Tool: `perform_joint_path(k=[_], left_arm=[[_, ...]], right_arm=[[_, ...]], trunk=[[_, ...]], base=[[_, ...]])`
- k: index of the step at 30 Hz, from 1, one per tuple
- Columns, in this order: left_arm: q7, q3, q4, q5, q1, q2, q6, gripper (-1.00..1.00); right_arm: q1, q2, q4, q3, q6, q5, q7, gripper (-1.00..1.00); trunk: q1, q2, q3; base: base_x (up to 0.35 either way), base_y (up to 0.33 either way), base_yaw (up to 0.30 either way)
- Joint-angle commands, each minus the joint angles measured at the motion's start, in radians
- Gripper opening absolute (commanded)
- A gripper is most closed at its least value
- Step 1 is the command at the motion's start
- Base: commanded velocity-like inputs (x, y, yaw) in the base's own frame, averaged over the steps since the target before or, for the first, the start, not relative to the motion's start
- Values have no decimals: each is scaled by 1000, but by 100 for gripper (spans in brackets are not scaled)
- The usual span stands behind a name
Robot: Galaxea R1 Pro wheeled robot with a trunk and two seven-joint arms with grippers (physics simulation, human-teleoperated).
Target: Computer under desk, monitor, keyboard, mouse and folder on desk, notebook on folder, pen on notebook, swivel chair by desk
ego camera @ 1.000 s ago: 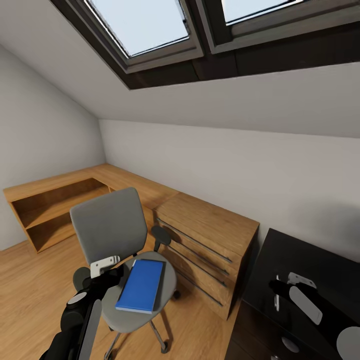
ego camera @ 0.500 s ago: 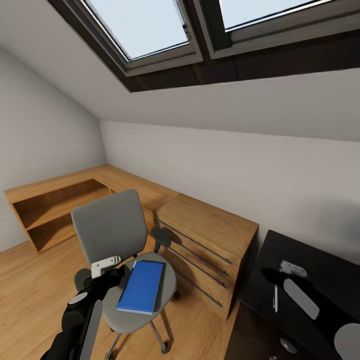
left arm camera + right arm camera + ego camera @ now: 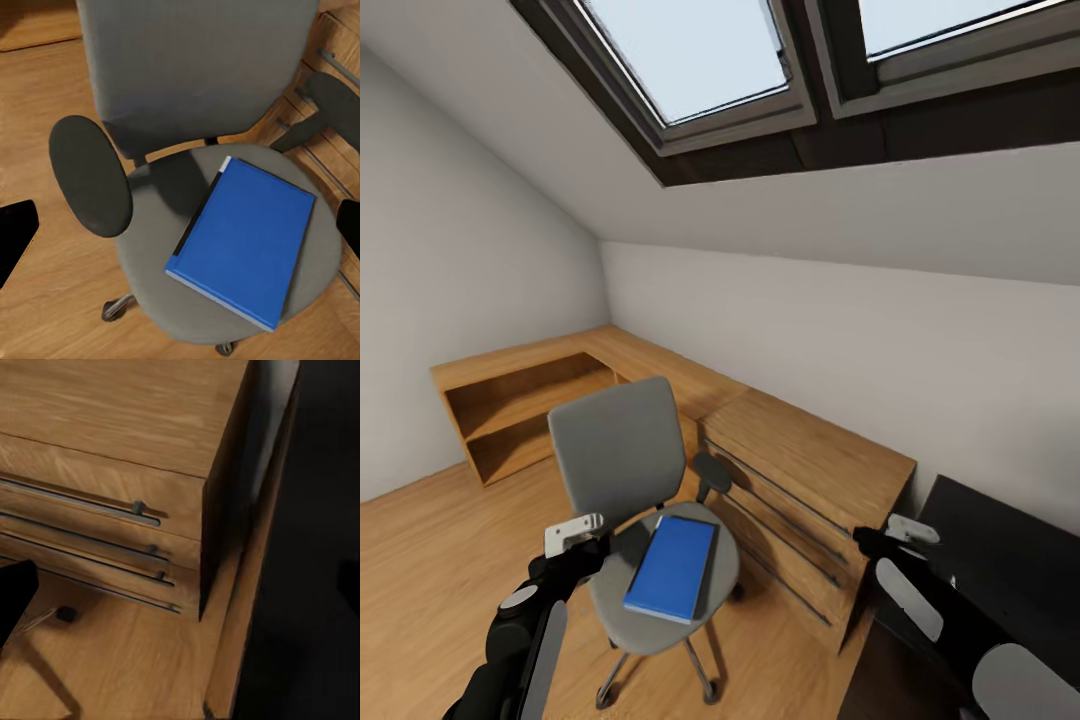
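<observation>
Blue folder (image 3: 674, 567) beside left end effector (image 3: 576, 533)

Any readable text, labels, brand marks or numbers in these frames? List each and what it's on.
None readable.
Blue folder on the swivel chair: plain cover, no title or label.
Wooden dresser: bare wood fronts and bar handles, no markings.
Black desk: no lettering visible.
Left gripper and right gripper: no legible markings.
</observation>
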Motion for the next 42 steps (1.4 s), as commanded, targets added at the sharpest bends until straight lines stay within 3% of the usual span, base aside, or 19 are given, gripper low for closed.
perform_joint_path(k=[1, 3, 9, 12, 20, 29, 42], left_arm=[[4, 0, -1, 5, -1, -1, 5, 100], [5, 0, -1, 5, -1, 0, 4, 100], [5, 0, 0, 6, -1, 0, 5, 100], [5, 2, 2, 7, -1, 1, 5, 100], [6, 2, 28, 8, -1, 1, 5, 100], [6, 2, 38, 8, -1, 1, 5, 100], [6, 2, 40, 8, -1, 1, 4, 100]], right_arm=[[-1, 9, -2, 5, -7, 14, -19, 100], [0, 42, 0, 5, -31, 73, -46, 100], [2, 108, 4, 3, -52, 185, -83, 100], [3, 145, 12, 3, -59, 254, -133, 100], [3, 167, 37, 5, -75, 273, -141, 100], [3, 191, 64, 5, -96, 325, -142, 100], [3, 204, 82, 5, -106, 338, -142, 100]], trunk=[[0, -1, -2], [0, -1, -2], [0, -1, -2], [0, -1, -2], [0, -1, -2], [0, -1, -3], [0, -1, -9]], base=[[0, 0, 278], [0, 0, 279], [0, 0, 279], [0, 0, 280], [0, 0, 280], [0, 0, 280], [0, 0, 280]])
